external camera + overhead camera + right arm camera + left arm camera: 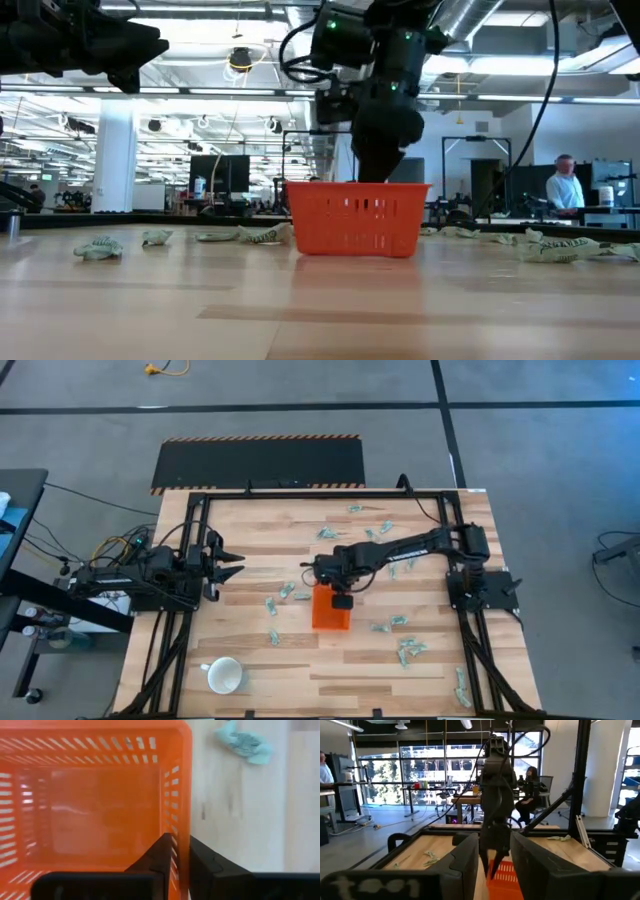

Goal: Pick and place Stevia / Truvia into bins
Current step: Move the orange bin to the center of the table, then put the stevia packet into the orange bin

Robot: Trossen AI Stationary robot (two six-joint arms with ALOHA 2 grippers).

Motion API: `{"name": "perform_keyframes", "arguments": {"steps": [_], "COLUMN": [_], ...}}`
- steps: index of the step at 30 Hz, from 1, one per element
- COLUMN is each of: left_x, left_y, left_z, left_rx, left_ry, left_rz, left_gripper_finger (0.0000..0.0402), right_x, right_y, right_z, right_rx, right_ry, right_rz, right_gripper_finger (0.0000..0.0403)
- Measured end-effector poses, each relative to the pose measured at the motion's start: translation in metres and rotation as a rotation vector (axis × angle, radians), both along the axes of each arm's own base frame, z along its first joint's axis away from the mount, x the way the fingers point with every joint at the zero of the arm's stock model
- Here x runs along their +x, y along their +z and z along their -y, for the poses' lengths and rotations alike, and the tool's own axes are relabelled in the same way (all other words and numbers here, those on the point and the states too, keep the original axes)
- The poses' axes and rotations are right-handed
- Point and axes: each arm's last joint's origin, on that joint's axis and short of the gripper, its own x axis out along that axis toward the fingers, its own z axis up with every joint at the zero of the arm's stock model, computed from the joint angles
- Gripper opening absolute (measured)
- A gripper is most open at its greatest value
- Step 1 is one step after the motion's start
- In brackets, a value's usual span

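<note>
The orange bin (331, 610) stands on the table near its middle, and what shows of its inside (100, 795) holds nothing. My right gripper (181, 857) points steeply down over the bin's rim (357, 186), one finger on either side of one wall. Its fingers are open by a narrow gap with the wall between them. Several pale green sachets lie flat on the wood around the bin, among them a sachet (245, 744) just outside that wall and others (285, 592) to the bin's left. My left gripper (232, 565) waits open at the table's left edge.
A white mug (224, 676) lies near the front left corner. More sachets (410, 650) are strewn at the front right and far right (385, 525). A black frame (300, 492) runs along the table's edges. People stand in the room beyond.
</note>
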Motion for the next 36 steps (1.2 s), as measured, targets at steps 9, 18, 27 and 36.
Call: {"name": "perform_keyframes", "arguments": {"steps": [9, 18, 27, 36], "left_x": [0.000, -0.001, 0.000, 0.000], "left_y": [0.001, 0.004, 0.000, 0.001], "left_z": [-0.002, -0.002, 0.001, 0.002], "left_rx": [0.014, 0.035, -0.086, 0.025], "left_ry": [0.081, 0.085, -0.060, -0.056], "left_rz": [0.006, 0.040, 0.006, 0.006], "left_gripper_finger": [0.0105, 0.0105, 0.0105, 0.0105], "right_x": [-0.018, -0.055, -0.090, -0.113], "right_y": [0.043, 0.074, 0.070, 0.033], "right_z": [0.005, 0.061, 0.143, 0.152], "right_rx": [-0.004, -0.075, 0.109, 0.168], "right_ry": [-0.052, -0.516, -0.740, -0.760], "right_rz": [0.068, 0.025, -0.057, -0.169], "right_gripper_finger": [0.0103, 0.0123, 0.0123, 0.0123]}}
